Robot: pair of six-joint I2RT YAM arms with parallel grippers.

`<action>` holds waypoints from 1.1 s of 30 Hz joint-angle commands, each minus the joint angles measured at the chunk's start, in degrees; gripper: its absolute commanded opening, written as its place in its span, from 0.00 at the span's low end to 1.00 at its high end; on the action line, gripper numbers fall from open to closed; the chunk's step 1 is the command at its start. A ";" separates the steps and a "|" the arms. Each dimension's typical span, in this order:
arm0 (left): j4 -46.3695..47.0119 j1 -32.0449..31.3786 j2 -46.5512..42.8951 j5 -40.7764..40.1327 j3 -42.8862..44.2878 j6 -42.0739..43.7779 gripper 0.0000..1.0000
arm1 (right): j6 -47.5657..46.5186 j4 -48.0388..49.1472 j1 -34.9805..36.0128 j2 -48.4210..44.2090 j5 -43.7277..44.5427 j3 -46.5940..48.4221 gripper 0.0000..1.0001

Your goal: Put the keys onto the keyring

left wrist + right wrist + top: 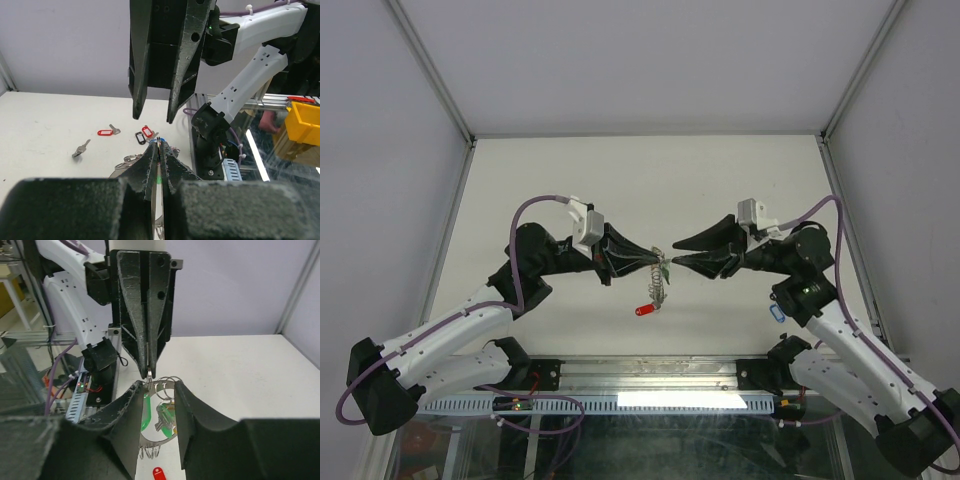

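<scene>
My left gripper is clamped tight on the keyring, right gripper partly open near the green-tagged key hanging at 6 o'clock

The rough plastic left claw is black with pale grey scuffs; the matte right claw matches it. Between the right claw's fingers show a silvery-grey coiled wire keyring, a bright green flat plastic key tag and a dull silver metal key. Below them, a glossy red plastic tag. Beyond the left claw, a red-tagged silver key and, I think, a black-rimmed tag on the off-white table.
</scene>
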 commanded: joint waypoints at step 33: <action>5.34 0.44 -0.32 4.26 2.92 -1.20 0.00 | -1.39 2.31 4.45 5.01 -4.71 -0.32 0.24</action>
